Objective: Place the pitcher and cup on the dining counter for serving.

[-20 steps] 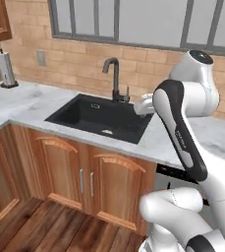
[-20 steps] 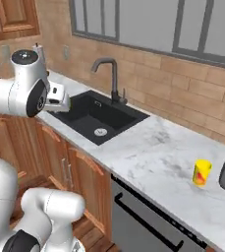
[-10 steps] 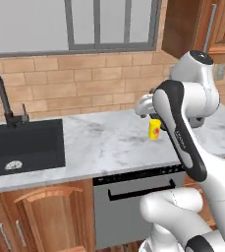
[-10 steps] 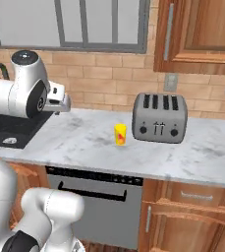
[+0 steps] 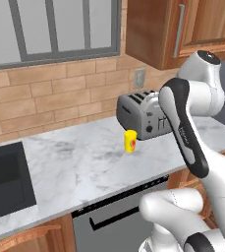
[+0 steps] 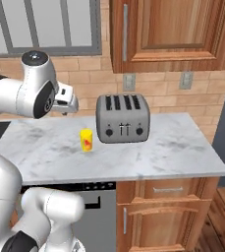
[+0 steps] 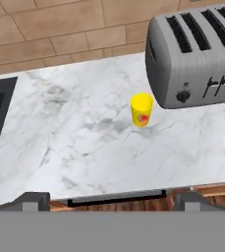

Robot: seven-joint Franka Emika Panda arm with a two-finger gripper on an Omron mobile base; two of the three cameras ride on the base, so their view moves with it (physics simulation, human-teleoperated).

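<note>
The small yellow cylindrical cup (image 7: 142, 110) beside the grey toaster (image 7: 195, 53) looks light, rigid; the released claw (image 6: 66, 104) should pinch its sides.

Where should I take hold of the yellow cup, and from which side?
Grip the cup across its round side wall, mid-height. It stands upright and apart from the toaster, so come from the counter's front edge, probably level; the open tool looks wide enough to span it.

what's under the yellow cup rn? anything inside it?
The cup stands upright on the marble counter, beside the toaster but apart from it. From the hand view its top looks plain yellow; whether it holds anything is unclear.
</note>
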